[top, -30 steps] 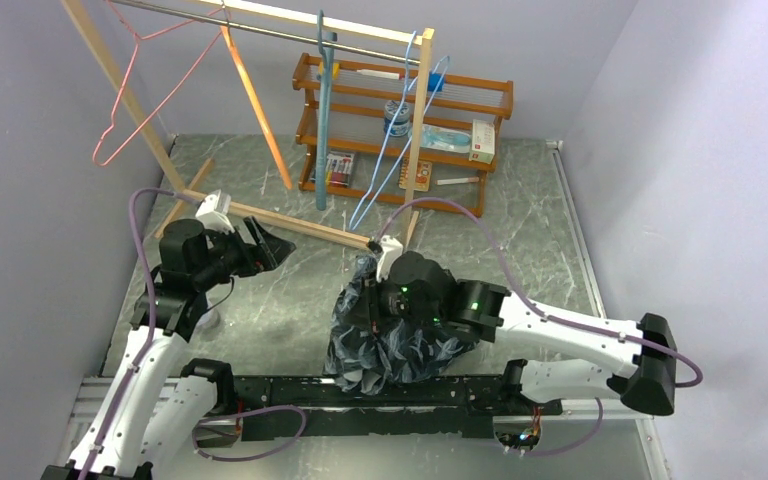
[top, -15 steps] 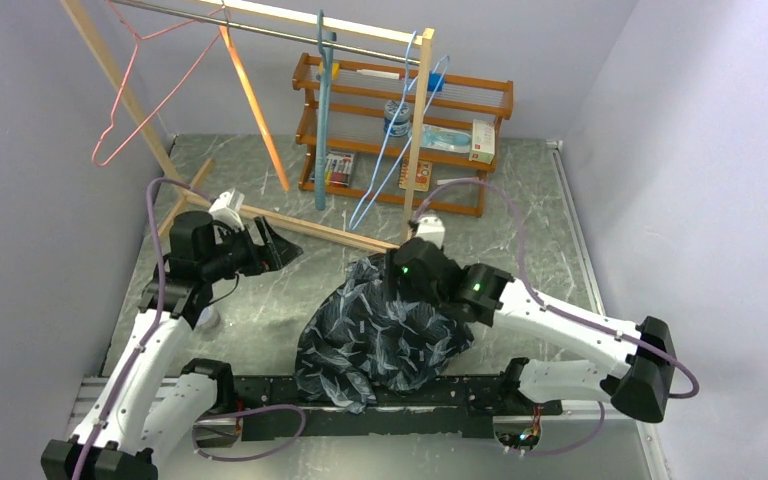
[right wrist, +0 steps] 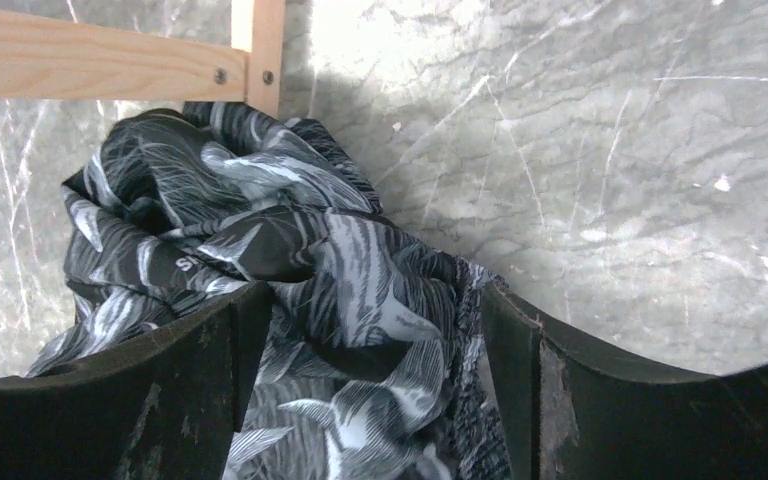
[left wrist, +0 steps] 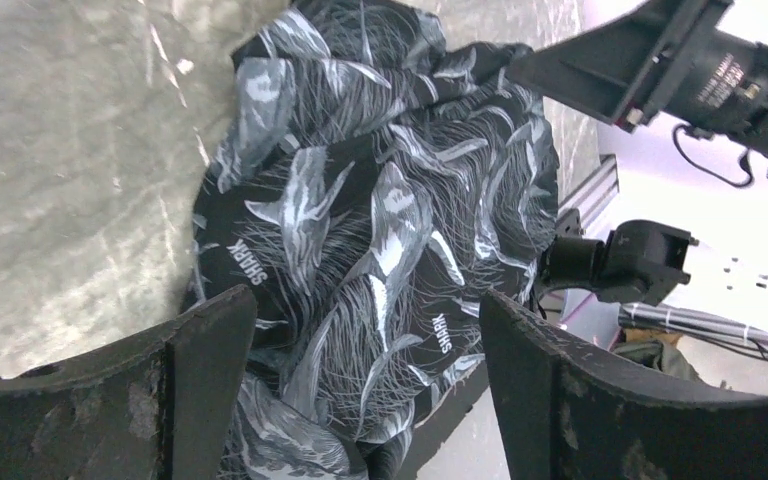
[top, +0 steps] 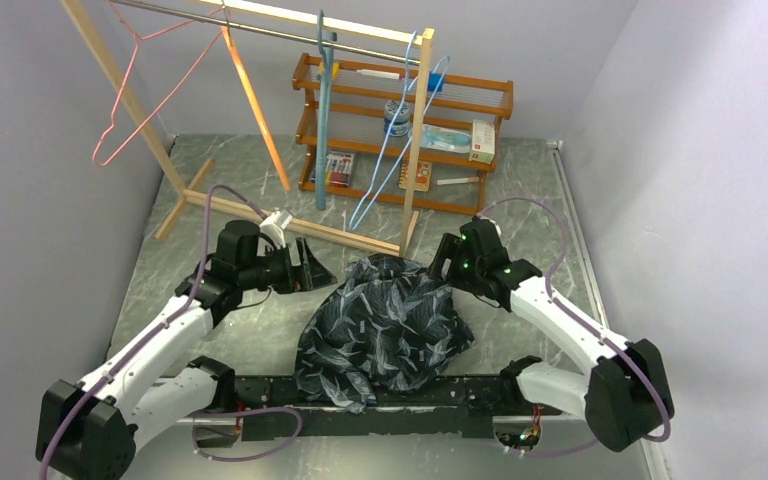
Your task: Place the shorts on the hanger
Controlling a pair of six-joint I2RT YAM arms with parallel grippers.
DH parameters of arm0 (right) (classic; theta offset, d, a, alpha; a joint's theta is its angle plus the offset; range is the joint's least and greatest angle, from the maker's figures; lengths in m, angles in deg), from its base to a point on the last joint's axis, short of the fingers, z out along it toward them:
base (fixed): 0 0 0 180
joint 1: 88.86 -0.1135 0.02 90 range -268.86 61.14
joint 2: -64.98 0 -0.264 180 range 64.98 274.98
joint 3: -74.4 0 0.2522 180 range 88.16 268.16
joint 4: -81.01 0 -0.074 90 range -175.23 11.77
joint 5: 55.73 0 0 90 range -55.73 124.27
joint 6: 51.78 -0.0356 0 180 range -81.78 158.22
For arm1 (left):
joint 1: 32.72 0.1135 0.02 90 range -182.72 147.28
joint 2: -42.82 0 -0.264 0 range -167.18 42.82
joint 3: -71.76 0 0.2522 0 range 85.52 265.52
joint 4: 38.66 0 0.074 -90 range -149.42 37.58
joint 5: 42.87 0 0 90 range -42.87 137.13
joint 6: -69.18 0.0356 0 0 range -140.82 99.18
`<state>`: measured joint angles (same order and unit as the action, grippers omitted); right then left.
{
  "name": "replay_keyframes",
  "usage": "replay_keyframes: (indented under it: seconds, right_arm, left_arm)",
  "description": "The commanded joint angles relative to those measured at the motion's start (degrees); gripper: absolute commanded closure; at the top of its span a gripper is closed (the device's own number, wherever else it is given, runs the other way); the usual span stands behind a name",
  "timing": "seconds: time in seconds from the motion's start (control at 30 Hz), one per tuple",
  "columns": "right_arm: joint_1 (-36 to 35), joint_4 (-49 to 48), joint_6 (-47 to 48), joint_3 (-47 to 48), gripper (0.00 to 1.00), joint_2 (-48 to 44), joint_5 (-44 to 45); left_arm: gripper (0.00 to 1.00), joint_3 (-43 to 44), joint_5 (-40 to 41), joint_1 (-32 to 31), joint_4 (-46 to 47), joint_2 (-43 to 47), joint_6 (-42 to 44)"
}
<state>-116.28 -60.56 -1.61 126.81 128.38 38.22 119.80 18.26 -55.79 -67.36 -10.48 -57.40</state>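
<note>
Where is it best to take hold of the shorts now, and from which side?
Probably at the bunched far edge, where folds of the shorts rise from the table; elsewhere the fabric lies flatter. Come from the right with the open right gripper, which is beside it.

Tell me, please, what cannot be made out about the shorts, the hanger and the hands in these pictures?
Shorts: waistband and drawstring, all views, lost in crumpled folds.
Shorts' near part, wrist views: behind the fingers of the left hand and the right hand.
Hanger: hook, top external view, crossed by the wooden post; absent from both wrist views.
White box: label, top external view, too small.
</note>
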Motion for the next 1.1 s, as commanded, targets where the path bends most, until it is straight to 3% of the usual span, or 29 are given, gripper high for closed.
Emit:
replay_keyframes:
  seconds: [0.0,0.1,0.33,0.4,0.47,0.57,0.63,0.7,0.77,0.9,1.07]
  right_arm:
    - [2.7,-8.7,1.3,-3.0,0.22,2.6,-13.0]
    - [2.7,-10.9,2.1,-3.5,0.38,2.0,-18.0]
    - [2.6,-13.1,1.4,-0.4,0.9,-7.8,-27.6]
    - [2.5,-15.7,-0.1,0.5,1.0,-10.3,-32.0]
    - [2.1,-20.0,-1.7,0.9,1.0,-12.5,-36.4]
    - [-0.1,-26.7,-4.3,0.9,1.0,-15.2,-39.9]
    - [-3.3,-27.2,-2.9,2.1,1.0,-15.1,-40.3]
    - [-7.8,-25.4,-0.7,3.1,1.0,-13.6,-38.9]
    - [-14.1,-24.1,1.0,2.8,0.98,-11.2,-36.1]
    - [-25.5,-21.9,3.5,0.7,0.87,-6.3,-33.9]
    - [-30.2,-12.2,4.9,-1.8,0.8,-4.1,-26.3]
  left_arm:
    - [0.13,-1.7,-0.5,-3.2,6.6,-1.2,-3.3]
    - [0.12,-1.9,0.5,-4.9,7.6,-2.8,-3.5]
    - [0.12,-2.2,0.4,-8.1,11.7,-7.4,-5.5]
    - [0.14,-2.7,-0.3,-9.0,13.3,-8.5,-6.8]
    - [0.2,-2.5,-0.8,-9.5,14.2,-8.9,-7.3]
    - [0.37,-1.1,1.4,-9.7,12.2,-7.3,-6.5]
    - [0.53,0.0,4.5,-9.7,10.1,-4.4,-5.4]
    - [0.62,1.4,9.1,-9.7,6.1,-0.9,-4.7]
    - [0.61,2.8,15.5,-9.7,2.0,2.5,-4.7]
    - [0.4,5.3,24.5,-9.7,-5.8,6.7,-5.2]
    - [0.32,4.1,24.3,-9.7,-6.1,6.9,-4.7]
